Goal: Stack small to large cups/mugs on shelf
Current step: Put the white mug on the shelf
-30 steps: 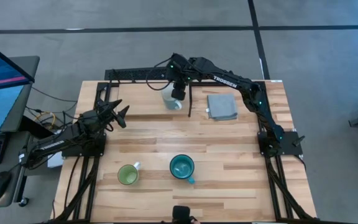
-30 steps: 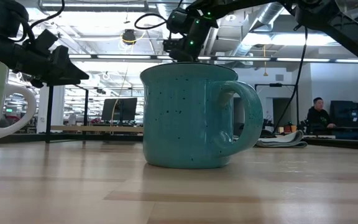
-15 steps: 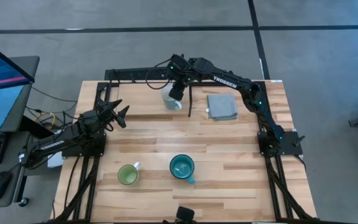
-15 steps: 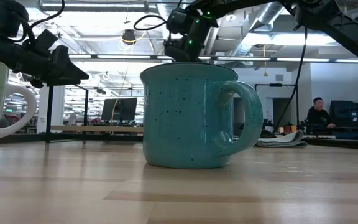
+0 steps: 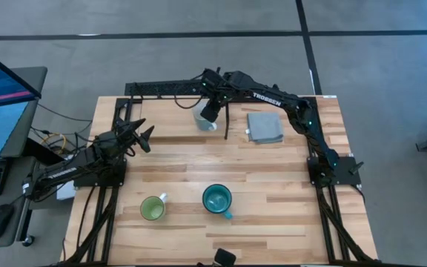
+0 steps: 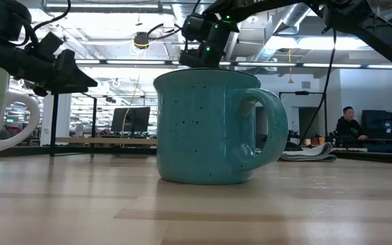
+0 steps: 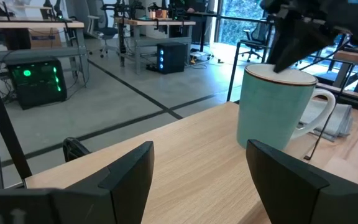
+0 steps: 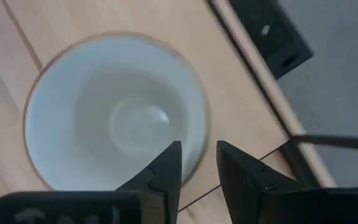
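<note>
High view shows the right claw [image 5: 207, 113] reaching to the far side of the table [image 5: 288, 185], at about 12 o'clock, poised right over the light teal mug [image 5: 204, 121] standing upright on the shelf [image 5: 169, 119]. Its narrowly parted fingers [image 8: 166, 171] hover over the mug's rim, gripping nothing. A grey cloth [image 5: 265, 126] lies on the table toward 1 o'clock. The left claw [image 5: 144, 136] waits at 9 o'clock, fingers spread wide and empty. The green mug [image 5: 153, 208] and teal mug [image 5: 218, 199] stand upright side by side, apart, near 6 o'clock on the table.
</note>
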`<state>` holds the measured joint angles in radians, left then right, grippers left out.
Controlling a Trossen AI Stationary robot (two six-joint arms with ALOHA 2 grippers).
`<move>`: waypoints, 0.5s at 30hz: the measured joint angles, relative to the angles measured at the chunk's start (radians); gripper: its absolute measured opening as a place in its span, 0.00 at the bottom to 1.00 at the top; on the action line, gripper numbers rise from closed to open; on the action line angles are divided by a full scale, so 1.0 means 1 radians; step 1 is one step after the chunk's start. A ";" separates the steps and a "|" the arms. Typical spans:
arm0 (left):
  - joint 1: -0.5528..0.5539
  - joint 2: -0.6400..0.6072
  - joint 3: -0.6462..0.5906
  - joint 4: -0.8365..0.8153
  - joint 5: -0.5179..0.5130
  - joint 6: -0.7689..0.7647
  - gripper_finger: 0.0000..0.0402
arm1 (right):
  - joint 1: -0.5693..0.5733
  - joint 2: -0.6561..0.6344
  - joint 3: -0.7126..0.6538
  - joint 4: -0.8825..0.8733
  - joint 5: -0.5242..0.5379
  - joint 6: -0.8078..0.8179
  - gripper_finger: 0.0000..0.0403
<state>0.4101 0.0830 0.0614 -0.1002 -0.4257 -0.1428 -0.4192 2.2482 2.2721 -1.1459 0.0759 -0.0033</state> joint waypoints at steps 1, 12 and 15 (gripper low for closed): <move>0.000 0.000 0.000 0.000 0.000 0.000 0.62 | 0.000 0.000 -0.008 0.001 0.000 0.006 0.30; 0.000 0.000 0.000 0.000 0.000 0.000 0.62 | 0.007 0.000 -0.037 0.028 0.004 0.006 0.25; 0.000 0.000 0.000 0.000 0.000 -0.005 0.62 | 0.006 0.000 -0.037 0.025 0.003 0.005 0.18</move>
<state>0.4100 0.0826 0.0616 -0.1001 -0.4255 -0.1477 -0.4129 2.2478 2.2356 -1.1214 0.0788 0.0022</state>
